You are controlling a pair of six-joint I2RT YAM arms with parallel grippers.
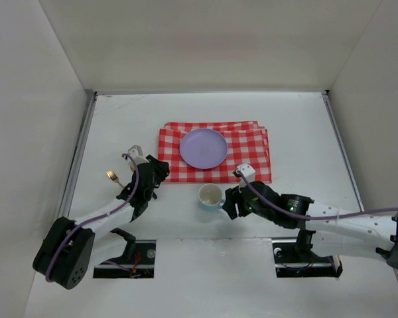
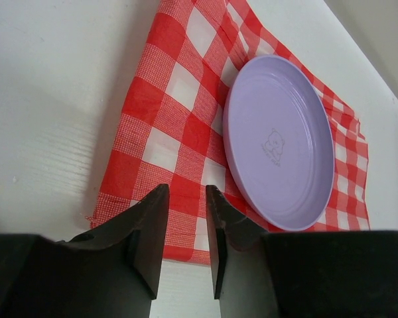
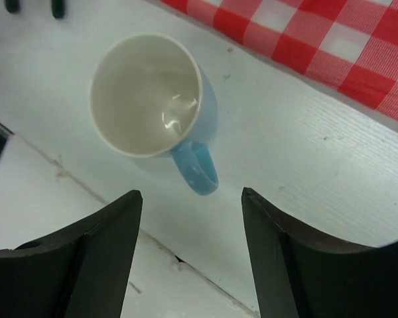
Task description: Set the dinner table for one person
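Observation:
The white dinner table [image 1: 298, 132] bears a red-and-white checked cloth [image 1: 172, 156] with a lilac plate [image 1: 203, 148] on it. A blue mug [image 1: 210, 197], white inside, stands upright on the bare table just in front of the cloth. My right gripper [image 1: 227, 202] is open and empty. In the right wrist view the mug [image 3: 146, 93] has its handle [image 3: 199, 169] pointing at the gap of the right gripper [image 3: 191, 192]. My left gripper [image 1: 160, 169] is at the cloth's left front corner. In the left wrist view it [image 2: 186, 189] is narrowly open and empty above the cloth [image 2: 152, 106], beside the plate [image 2: 278, 139].
A small gold fork [image 1: 111, 176] lies on the table left of my left arm. White walls close in the table at the back and on both sides. Two cut-outs at the near edge hold the arm bases [image 1: 129, 255] [image 1: 305, 257].

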